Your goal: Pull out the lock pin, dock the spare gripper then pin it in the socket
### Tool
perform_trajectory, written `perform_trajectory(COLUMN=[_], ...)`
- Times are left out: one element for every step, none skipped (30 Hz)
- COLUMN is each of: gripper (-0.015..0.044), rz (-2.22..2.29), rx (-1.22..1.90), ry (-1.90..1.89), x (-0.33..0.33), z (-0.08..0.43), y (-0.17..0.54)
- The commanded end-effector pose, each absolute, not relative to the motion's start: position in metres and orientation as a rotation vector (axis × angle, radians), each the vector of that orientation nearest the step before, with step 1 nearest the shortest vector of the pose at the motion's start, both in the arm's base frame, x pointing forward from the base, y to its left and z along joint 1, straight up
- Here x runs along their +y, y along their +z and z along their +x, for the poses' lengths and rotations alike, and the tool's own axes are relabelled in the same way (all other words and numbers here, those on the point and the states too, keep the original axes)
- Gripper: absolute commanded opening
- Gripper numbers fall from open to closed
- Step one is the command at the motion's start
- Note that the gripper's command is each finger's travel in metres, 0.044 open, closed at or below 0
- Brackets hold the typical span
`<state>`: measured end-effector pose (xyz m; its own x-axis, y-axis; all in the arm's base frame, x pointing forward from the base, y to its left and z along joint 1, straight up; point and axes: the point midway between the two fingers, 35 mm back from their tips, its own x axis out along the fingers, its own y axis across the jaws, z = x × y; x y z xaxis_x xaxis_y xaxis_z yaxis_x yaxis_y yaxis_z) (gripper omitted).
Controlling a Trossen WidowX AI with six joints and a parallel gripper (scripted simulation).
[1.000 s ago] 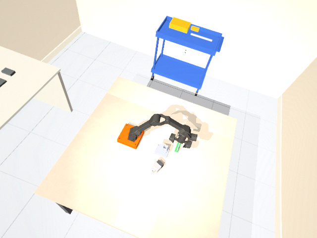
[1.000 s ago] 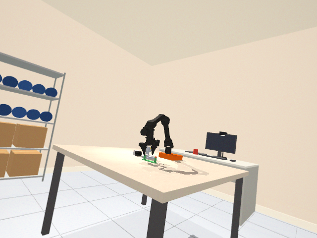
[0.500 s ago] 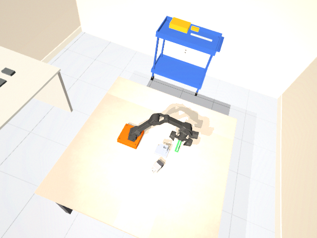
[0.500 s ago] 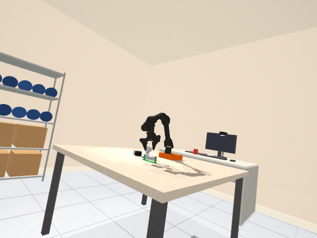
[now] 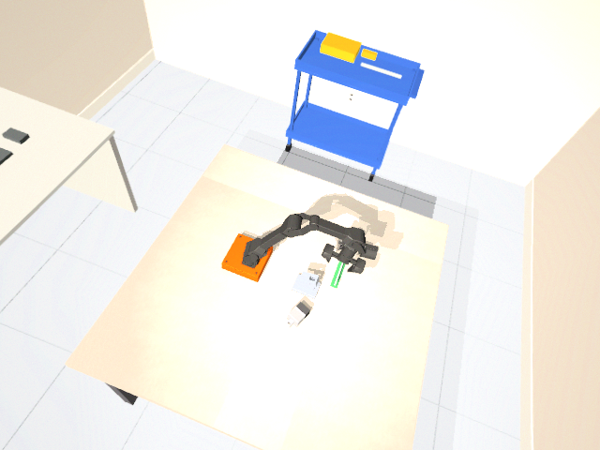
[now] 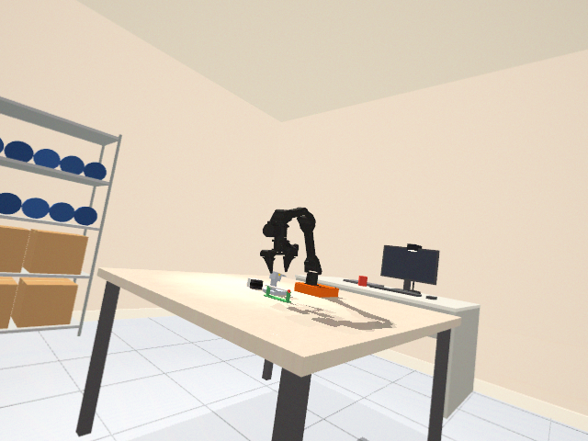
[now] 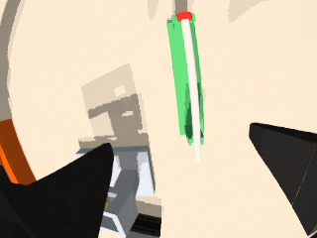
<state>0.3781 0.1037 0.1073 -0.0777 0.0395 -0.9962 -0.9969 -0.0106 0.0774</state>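
Observation:
My gripper (image 5: 342, 262) (image 6: 278, 271) (image 7: 180, 136) is wide open and empty, pointing down above the green cradle (image 6: 277, 298) (image 7: 178, 74). The white lock pin (image 7: 191, 84) lies lengthwise on the cradle, its red head (image 6: 288, 291) (image 7: 184, 16) at one end and its plain tip past the other. The grey-white mount (image 5: 306, 284) (image 6: 275, 277) (image 7: 145, 174) stands beside the cradle, partly behind my left finger in the wrist view. The spare gripper (image 5: 298, 313) (image 6: 255, 283), pale with a dark end, lies on the table apart from the mount. The socket's inside is not clear.
The orange base (image 5: 247, 256) (image 6: 315, 288) (image 7: 17, 159) carries the arm. The mount's upright stands between that base and the cradle. A blue cart (image 5: 338, 130) is beyond the wooden table (image 5: 193, 338) (image 6: 213, 318). A desk with a monitor (image 6: 410, 267) is behind the arm.

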Motion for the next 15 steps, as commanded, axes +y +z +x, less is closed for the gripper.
perform_trajectory(gripper=[0.044,0.044,0.044,0.044,0.044,0.044,0.044,0.044,0.044,0.044,0.044,0.044,0.044,0.044,0.044], rz=[-1.152,-1.153,-1.153,-1.154,-1.154,-1.154,-1.155,-1.155,-1.155,-1.145,-1.112,-1.055,-0.986,-0.916,-0.846], rx=[1.22,1.218,1.216,1.215,1.213,1.211,1.21,1.209,1.209,1.222,1.254,1.306,1.363,1.413,1.459], ry=[1.283,1.282,1.28,1.279,1.278,1.276,1.275,1.275,1.274,1.262,1.214,1.133,1.034,0.933,0.831], x=[0.104,0.104,0.104,0.104,0.104,0.104,0.103,0.103,0.103,0.102,0.098,0.091,0.082,0.074,0.065], z=[0.38,0.38,0.38,0.379,0.379,0.378,0.377,0.377,0.377,0.378,0.378,0.378,0.378,0.377,0.377], y=[0.123,0.129,0.136,0.142,0.149,0.155,0.161,0.164,0.165,0.155,0.155,0.154,0.152,0.151,0.15])
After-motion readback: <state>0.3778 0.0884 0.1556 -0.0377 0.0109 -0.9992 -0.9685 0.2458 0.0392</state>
